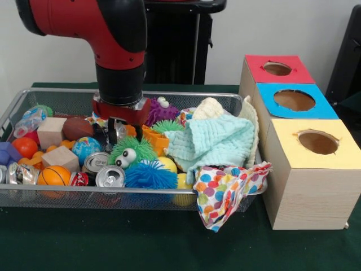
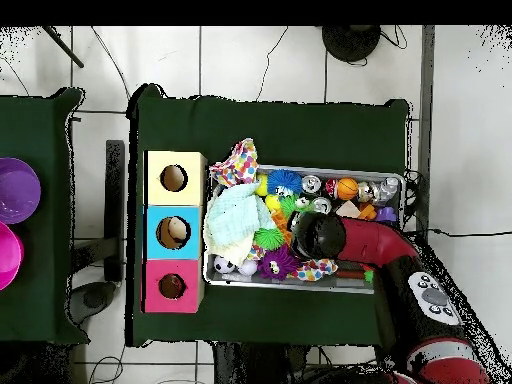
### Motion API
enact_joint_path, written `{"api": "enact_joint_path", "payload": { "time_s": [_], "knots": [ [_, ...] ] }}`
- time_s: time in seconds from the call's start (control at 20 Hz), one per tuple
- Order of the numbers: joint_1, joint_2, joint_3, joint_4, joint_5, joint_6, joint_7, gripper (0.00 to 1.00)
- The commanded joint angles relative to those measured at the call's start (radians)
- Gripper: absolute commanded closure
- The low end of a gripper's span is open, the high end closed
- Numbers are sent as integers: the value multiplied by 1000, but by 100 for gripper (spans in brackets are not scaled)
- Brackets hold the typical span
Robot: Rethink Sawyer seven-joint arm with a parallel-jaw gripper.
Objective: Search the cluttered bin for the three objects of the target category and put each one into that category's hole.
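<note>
The silver wire mesh bin (image 1: 169,95) lies on the green table, full of clutter; it also shows in the overhead view (image 2: 300,284). My gripper (image 1: 121,134) is down inside the bin, left of the middle, among a small globe ball (image 1: 86,148), a green fuzzy ball with eyes (image 1: 131,151) and soda cans (image 1: 110,176). In the overhead view the arm's head (image 2: 317,237) hides the gripper. The red-surround hole (image 1: 277,68) tops the farthest of three wooden boxes to the right of the bin; it also shows in the overhead view (image 2: 172,286).
The blue-surround hole (image 1: 294,100) and yellow-surround hole (image 1: 317,141) sit next to the red one. A mint cloth (image 1: 214,141) covers the bin's right half. A polka-dot cloth (image 1: 225,189) hangs over its front corner. Wooden blocks (image 1: 52,131), a basketball (image 1: 53,176) and fuzzy balls (image 1: 149,174) fill the rest.
</note>
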Motion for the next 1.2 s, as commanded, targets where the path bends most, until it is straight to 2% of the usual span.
{"api": "enact_joint_path", "payload": {
  "time_s": [0.05,0.35,0.6,0.7,0.85,1.05,1.2],
  "knots": [
    [51,-21,0,-27,87,60,167,0],
    [58,-20,7,8,143,63,162,0],
    [46,-49,41,74,227,139,149,0],
    [45,-53,44,91,244,136,143,0],
    [73,-70,18,86,255,148,145,0],
    [151,-150,-82,64,236,183,176,0],
    [170,-160,-100,70,247,180,187,0]
  ]
}}
